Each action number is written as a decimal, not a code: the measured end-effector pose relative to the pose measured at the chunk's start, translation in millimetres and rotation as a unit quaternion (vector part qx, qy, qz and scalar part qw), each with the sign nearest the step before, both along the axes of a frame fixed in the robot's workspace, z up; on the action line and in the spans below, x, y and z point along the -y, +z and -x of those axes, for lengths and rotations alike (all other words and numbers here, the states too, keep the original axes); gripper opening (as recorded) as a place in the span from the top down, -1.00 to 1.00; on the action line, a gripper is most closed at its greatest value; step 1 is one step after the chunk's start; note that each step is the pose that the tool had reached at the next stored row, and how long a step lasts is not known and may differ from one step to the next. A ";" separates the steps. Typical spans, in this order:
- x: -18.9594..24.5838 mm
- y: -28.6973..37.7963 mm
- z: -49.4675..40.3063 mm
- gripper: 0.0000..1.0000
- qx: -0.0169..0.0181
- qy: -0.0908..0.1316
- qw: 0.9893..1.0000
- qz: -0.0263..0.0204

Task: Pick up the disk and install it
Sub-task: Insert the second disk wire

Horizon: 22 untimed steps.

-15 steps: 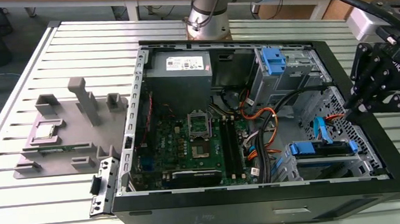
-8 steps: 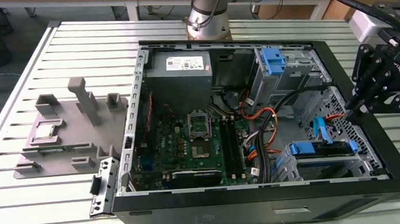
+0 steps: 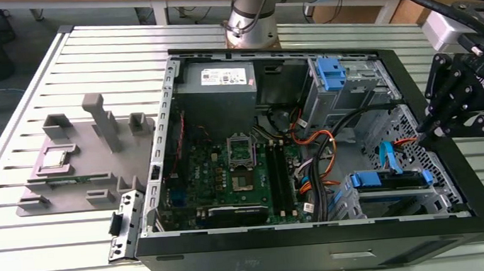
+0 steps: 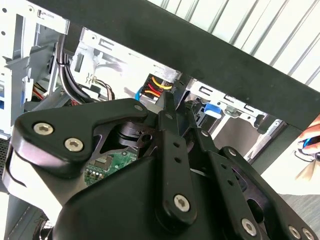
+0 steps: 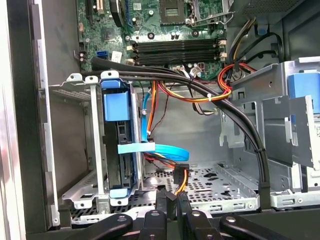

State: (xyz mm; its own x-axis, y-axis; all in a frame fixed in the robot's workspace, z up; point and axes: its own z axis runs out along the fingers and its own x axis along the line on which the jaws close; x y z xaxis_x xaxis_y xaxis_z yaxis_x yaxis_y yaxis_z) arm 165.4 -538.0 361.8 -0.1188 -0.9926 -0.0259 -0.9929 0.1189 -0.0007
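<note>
Blue-railed disk (image 5: pixel 116 145) sits in its cage near the empty, slightly open pincer (image 5: pixel 172 207).

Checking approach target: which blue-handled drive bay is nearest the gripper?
The lower drive cage, at the case's front corner beside the gripper; the other blue-tabbed bay sits by the power supply.

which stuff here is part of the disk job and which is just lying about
Part of the job:
- disk, sitting in the drive cage
- gripper, above the computer case near that cage

Lying about:
- grey parts holder on the table
- power supply box
- spare blue bracket
- circuit board
</note>
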 end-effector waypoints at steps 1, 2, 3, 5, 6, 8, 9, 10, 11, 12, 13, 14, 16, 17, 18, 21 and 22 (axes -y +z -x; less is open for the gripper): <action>0.0 0.1 0.0 0.54 0.000 0.000 1.000 0.000; 0.0 0.1 0.0 0.54 0.000 0.000 1.000 0.000; 0.0 0.1 0.0 0.54 0.000 0.000 1.000 0.000; 0.0 0.1 -0.1 0.54 0.000 0.000 1.000 0.000; 0.0 -0.2 -0.6 0.54 0.000 0.000 1.000 0.000; 0.1 -0.7 -2.1 0.54 -0.001 0.000 1.000 0.000; 0.0 -0.8 -3.1 0.54 -0.001 0.000 1.000 0.000; 0.0 -1.2 -3.9 0.54 -0.001 0.000 1.000 0.000; 0.0 -1.6 -4.5 0.54 -0.001 0.000 1.000 0.001; 0.0 -1.9 -4.8 0.54 -0.001 0.000 1.000 0.001; 0.0 -1.9 -4.8 0.54 -0.001 0.000 1.000 0.001; 0.0 -2.0 -4.8 0.54 -0.001 0.000 1.000 0.001; 0.0 -3.1 -5.0 0.54 -0.001 0.000 1.000 0.002; 0.0 -3.5 -5.0 0.54 -0.001 0.000 1.000 0.003; 0.0 -3.9 -5.0 0.54 -0.001 0.000 1.000 0.004; 0.0 -5.0 -5.0 0.54 -0.001 0.000 1.000 0.007; 0.0 -5.3 -5.0 0.54 -0.001 0.000 1.000 0.009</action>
State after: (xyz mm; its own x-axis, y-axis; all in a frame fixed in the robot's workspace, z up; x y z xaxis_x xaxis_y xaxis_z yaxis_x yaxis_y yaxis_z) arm 170.4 -538.0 356.6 -0.1189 -0.9929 -0.0075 -0.9929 0.1189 -0.0007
